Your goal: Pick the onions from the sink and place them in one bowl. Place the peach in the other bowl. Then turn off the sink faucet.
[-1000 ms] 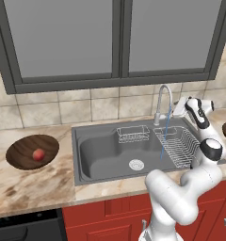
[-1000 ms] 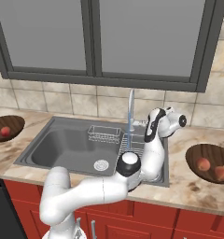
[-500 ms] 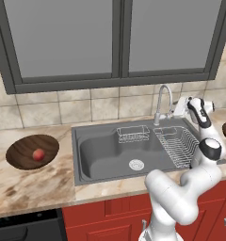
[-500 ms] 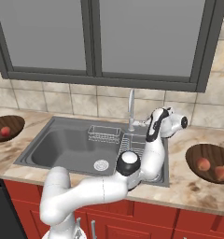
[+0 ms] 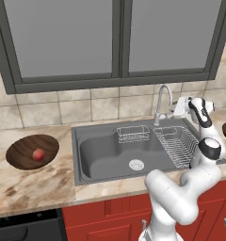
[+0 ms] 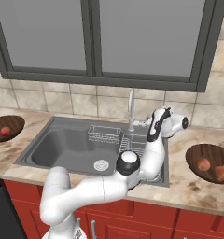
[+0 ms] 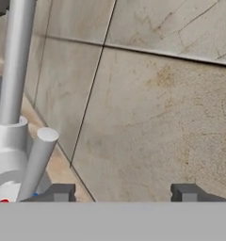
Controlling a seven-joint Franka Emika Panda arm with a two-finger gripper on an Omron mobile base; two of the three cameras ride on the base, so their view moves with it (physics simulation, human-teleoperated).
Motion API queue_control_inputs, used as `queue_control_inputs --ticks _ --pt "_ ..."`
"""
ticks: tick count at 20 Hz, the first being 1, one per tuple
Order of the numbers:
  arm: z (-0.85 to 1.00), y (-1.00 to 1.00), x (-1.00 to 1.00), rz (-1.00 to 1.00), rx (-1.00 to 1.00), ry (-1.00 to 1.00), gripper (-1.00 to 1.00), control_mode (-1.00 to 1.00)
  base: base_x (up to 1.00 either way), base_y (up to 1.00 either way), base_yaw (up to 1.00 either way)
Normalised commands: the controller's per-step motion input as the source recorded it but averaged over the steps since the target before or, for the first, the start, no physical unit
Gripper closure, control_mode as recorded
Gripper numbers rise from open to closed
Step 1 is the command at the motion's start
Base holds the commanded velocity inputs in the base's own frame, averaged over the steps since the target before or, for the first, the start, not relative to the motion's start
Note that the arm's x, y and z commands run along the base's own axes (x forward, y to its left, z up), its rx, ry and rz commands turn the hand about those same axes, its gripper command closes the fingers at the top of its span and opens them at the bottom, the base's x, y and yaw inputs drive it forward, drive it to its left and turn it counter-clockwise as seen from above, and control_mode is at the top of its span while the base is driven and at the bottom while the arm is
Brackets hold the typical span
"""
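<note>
The sink faucet [image 5: 162, 100] [image 6: 131, 106] stands behind the sink [image 5: 101, 151] [image 6: 62, 144]; no water shows under its spout. My gripper [image 5: 174, 112] [image 6: 141, 123] [image 7: 122, 194] is open right beside the faucet base, facing the tiled wall. In the hand view the faucet's lever [image 7: 37, 159] slants just outside the left fingertip [image 7: 60, 192], with nothing between the fingers. The peach [image 5: 38, 154] [image 6: 5, 131] lies in the other bowl [image 5: 20, 149] [image 6: 13, 123] on the left counter. Two onions [image 6: 203, 163] [image 6: 221, 172] lie in the bowl [image 6: 198, 154] on the right.
A wire dish rack [image 5: 178, 145] fills the sink's right part and a small wire caddy [image 5: 133, 133] hangs at its back wall. The white drain [image 5: 136, 164] sits mid-basin. Tiled wall and window lie close behind the faucet.
The blue stream of water seen under the spout one second ago is gone. The hand has stayed beside the faucet base with barely any shift.
</note>
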Motion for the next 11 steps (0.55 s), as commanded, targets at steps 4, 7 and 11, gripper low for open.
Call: queue_control_inputs --ticks 4,7,11 --pt "1.00 1.00 0.17 -0.01 -0.17 0.00 -1.00 -1.00 0.00 0.00 0.00" --pt "1.00 1.00 0.12 -0.05 -0.25 0.00 -1.00 -1.00 0.00 0.00 0.00" --pt "1.00 1.00 0.05 -0.06 -0.29 0.00 -1.00 -1.00 0.00 0.00 0.00"
